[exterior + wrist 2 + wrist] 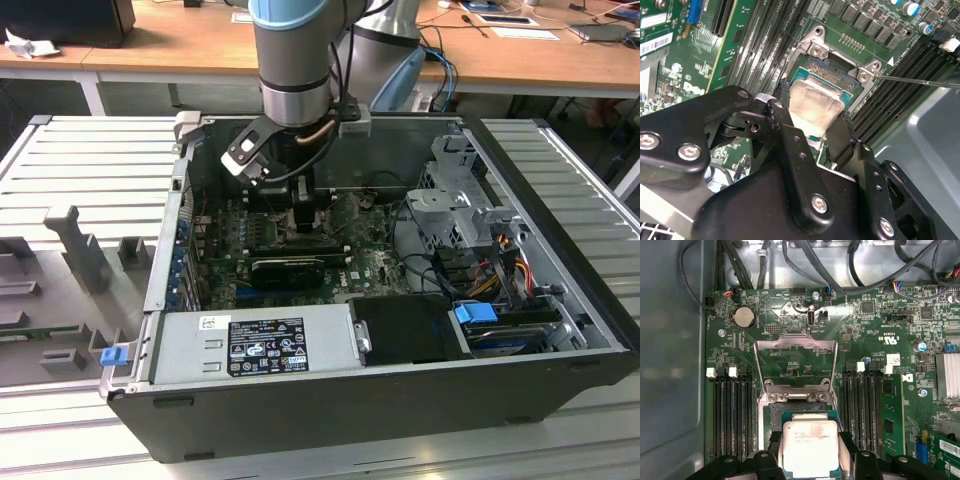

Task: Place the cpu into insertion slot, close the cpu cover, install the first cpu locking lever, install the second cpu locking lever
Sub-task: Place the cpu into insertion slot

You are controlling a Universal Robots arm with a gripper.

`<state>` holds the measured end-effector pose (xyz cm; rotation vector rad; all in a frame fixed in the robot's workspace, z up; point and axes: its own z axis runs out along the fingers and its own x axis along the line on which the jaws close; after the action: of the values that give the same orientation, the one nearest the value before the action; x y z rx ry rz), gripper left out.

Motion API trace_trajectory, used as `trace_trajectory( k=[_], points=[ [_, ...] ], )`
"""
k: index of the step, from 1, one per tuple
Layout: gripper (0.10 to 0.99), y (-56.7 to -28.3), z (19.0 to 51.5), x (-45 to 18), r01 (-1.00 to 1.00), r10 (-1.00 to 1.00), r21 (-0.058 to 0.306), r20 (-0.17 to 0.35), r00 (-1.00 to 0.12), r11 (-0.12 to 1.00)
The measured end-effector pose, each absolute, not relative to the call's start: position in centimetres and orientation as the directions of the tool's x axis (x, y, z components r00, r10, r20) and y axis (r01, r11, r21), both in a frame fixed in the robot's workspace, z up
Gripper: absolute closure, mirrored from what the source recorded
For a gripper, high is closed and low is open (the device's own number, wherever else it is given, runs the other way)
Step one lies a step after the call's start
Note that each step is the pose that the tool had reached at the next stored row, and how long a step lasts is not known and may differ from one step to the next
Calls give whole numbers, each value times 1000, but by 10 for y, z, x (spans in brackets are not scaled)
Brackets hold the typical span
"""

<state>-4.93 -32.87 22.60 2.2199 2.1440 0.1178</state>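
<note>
Currently the tool [810,439] is closed on the cpu [810,456], with one black finger [785,127] on each of two opposite edges and the silver top facing up. The cpu is over the slot [832,64] but off-centre, with bare contacts showing beside it. It is not seated but held above the contacts.

On the side of the slot away from the tool, the cover [795,343] stands flipped open on its hinge; the board shows through its square window. A thin lever [920,81] runs out from one corner of the slot, over the memory slots [730,415]. These black slots flank the slot on two sides.

Beyond the cover, farther from the slot, is a coin cell [745,316], then a run of cables [805,265] at the board's edge.

Exterior view: the arm [290,60] comes straight down into the open case [400,410], above the slot. The power supply [260,342] lies along the case wall nearer the camera than the slot. The drive cage [450,195] is to the exterior view's right of the slot. The case lies on a ribbed grey worktop [570,170].
</note>
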Motion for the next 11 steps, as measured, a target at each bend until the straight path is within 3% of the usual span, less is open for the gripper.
trace_trajectory(
  k=[11],
  points=[
    [557,-328,216,-50,995,999,91,18,31,-33]
  ],
)
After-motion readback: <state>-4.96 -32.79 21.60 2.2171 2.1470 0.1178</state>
